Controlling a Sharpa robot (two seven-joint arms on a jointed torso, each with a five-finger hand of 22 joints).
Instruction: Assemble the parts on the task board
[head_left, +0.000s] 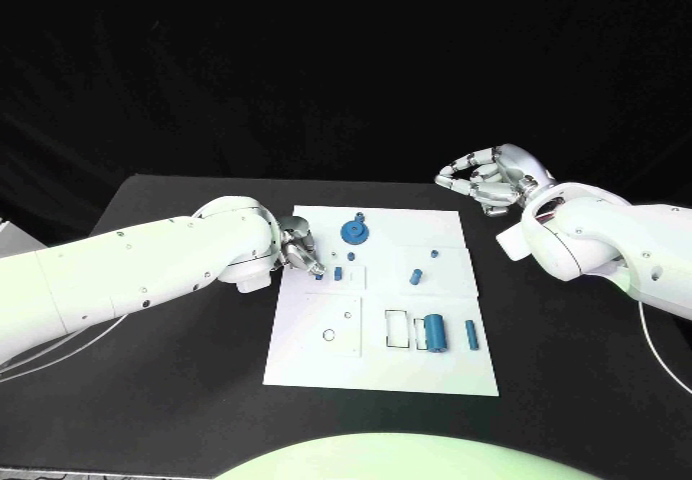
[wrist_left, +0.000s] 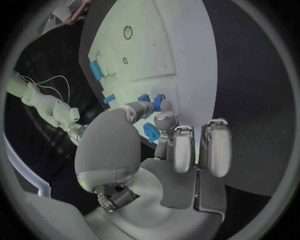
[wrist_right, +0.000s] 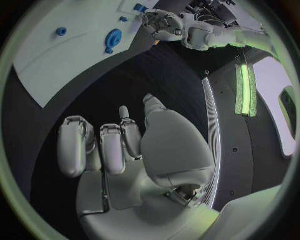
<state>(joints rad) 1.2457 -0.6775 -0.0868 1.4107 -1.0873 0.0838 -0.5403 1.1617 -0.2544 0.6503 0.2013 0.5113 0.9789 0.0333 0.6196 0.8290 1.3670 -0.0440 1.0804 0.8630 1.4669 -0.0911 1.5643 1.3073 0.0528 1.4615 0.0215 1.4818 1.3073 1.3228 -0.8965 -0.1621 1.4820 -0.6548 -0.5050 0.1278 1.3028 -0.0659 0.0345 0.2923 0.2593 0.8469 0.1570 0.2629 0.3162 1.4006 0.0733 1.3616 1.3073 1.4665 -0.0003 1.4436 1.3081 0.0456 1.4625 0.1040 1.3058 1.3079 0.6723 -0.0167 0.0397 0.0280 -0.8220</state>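
Note:
The white task board (head_left: 433, 300) lies mid-table. My left hand (head_left: 300, 250) is over its left edge. In the left wrist view its thumb and one fingertip (wrist_left: 165, 119) come close together beside two small blue pegs (wrist_left: 145, 98) on the board (wrist_left: 156, 45). Whether they pinch one I cannot tell. The pegs (head_left: 338, 272) lie just in front of that hand. A round blue part (head_left: 355, 233) lies at the far end. My right hand (head_left: 490, 178) hovers past the board's far right corner with its fingers curled in on nothing (wrist_right: 125, 145).
More blue pieces are on the board: a thick cylinder (head_left: 434, 331) with a thin peg (head_left: 472, 334) beside it at the near right, and two small ones (head_left: 415, 276) near the middle. Black tabletop (head_left: 173, 390) surrounds the board.

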